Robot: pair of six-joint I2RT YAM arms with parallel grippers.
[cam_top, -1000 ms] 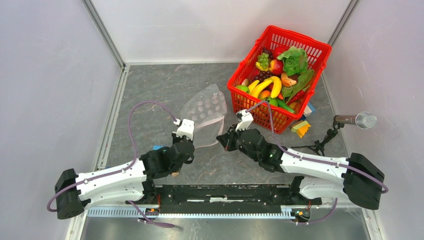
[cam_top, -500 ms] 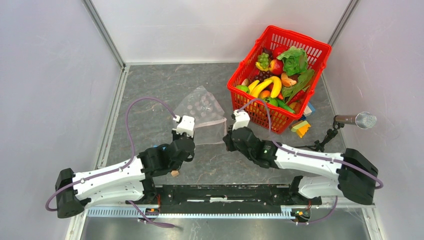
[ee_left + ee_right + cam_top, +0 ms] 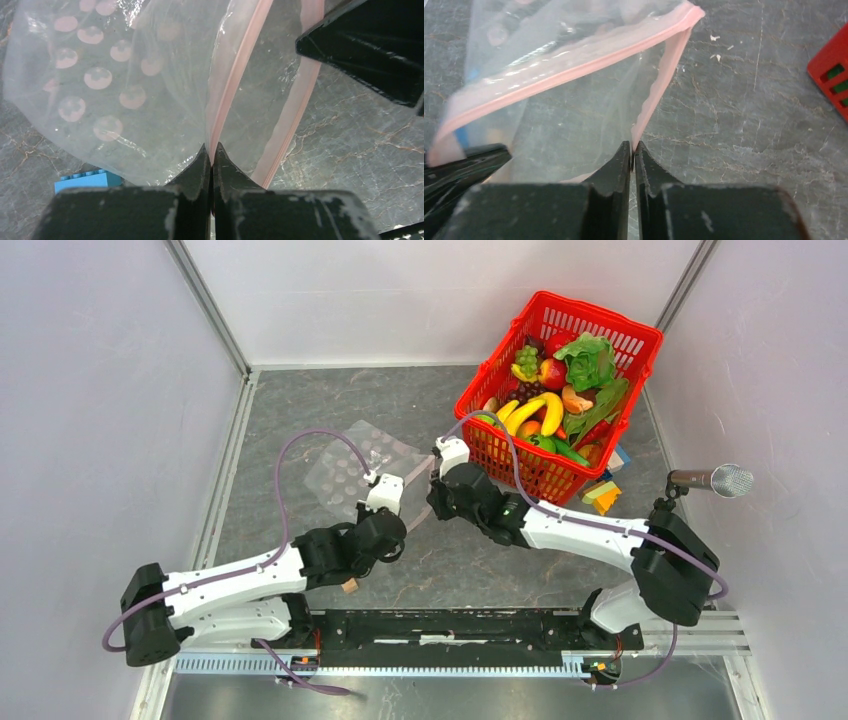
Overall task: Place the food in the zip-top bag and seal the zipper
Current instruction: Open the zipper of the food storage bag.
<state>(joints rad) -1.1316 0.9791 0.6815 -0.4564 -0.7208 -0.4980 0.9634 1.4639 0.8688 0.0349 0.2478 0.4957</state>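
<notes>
The clear, crinkly plastic zip-top bag [image 3: 350,465] with faint round dots is held over the grey marbled tabletop [image 3: 300,400], left of centre. The left gripper [image 3: 212,152] has its jaws pinched tight on one layer of the narrow pale pink zipper strip [image 3: 235,75]. The right gripper [image 3: 633,147] has its jaws clamped on the opposite pink lip. The mouth is parted between them. The glossy plastic toy food [image 3: 560,390] is piled in the red mesh basket [image 3: 600,318] at the far right corner.
</notes>
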